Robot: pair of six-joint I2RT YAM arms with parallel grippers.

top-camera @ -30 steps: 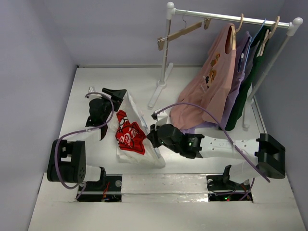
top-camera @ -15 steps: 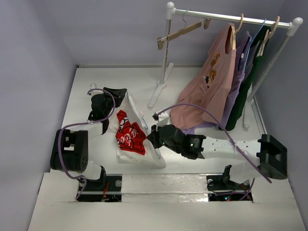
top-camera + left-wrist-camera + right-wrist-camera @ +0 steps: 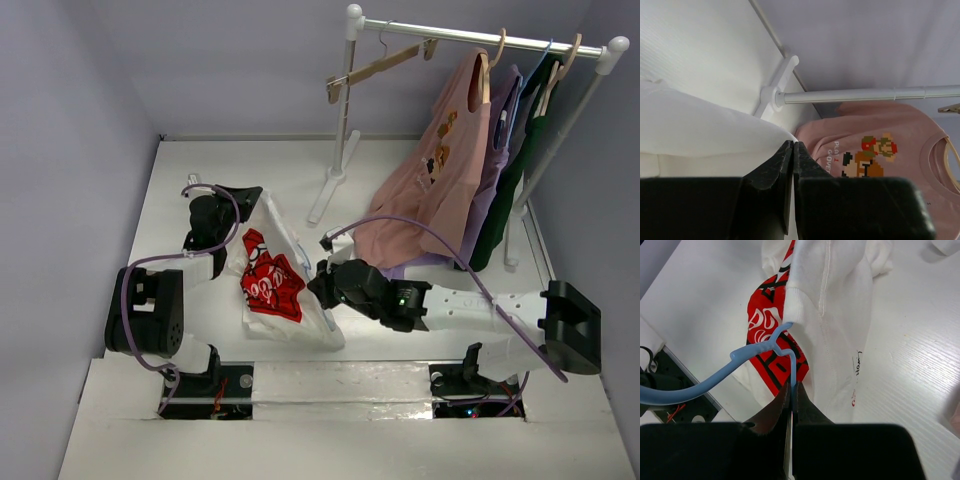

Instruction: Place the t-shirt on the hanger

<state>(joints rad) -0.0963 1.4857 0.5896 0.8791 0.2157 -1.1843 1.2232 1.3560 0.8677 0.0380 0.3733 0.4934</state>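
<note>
Looks about halfway, maybe a bit past. Can see the right gripper (image 3: 791, 390) clamped tight on the hanger (image 3: 757, 357), pinching the blue wire just below the twisted neck, hook end poking out toward the near edge. Above the twist, seems to run straight into a ribbed opening of the shirt (image 3: 830, 300), so probably threaded in already. Can't make out the hanger's arms under the cloth though, so no idea whether seated in the shoulders.

Found the shirt bunched on the table (image 3: 200, 170) between the two arms, red print up, one corner peaked toward the left gripper (image 3: 793, 150). Fingers pressed together there with white cloth right alongside. Reads as pinching the shirt's edge, but can't see the actual bite.

Left to do, judging from this: spreading the shoulders over the wire, pulling the body straight, lifting it clear.
</note>
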